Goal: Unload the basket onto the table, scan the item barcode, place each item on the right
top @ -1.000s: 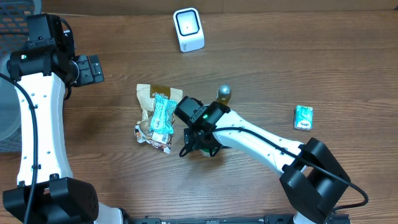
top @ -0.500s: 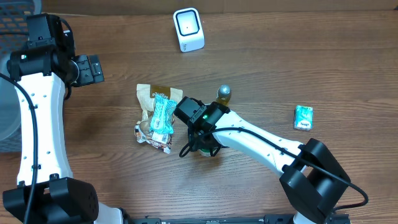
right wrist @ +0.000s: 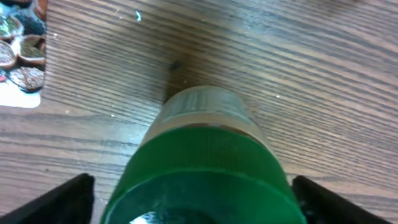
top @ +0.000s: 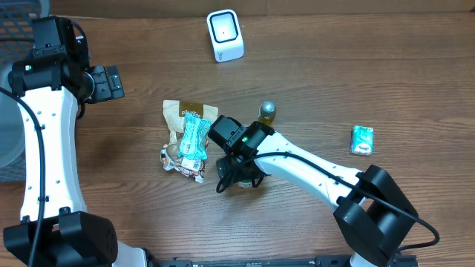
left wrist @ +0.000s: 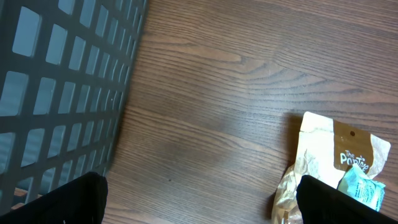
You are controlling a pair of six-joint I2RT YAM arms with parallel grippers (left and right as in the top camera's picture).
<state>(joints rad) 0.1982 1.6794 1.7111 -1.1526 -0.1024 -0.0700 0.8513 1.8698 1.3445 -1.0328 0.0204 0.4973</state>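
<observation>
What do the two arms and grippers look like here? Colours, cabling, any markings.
The left arm and right arm match: white rounded link shells, black joint housings, bulky black bases. A thin black cable runs along each white link. A small green light shows near each wrist. The left gripper and right gripper are black and blocky, with dark fingers. No readable markings.

Even, fairly bright light from above; faint soft shadows on the table (top: 356, 67). Overhead is sharp. Right wrist view is blurry, the green item (right wrist: 205, 174) probably too near to focus.
</observation>
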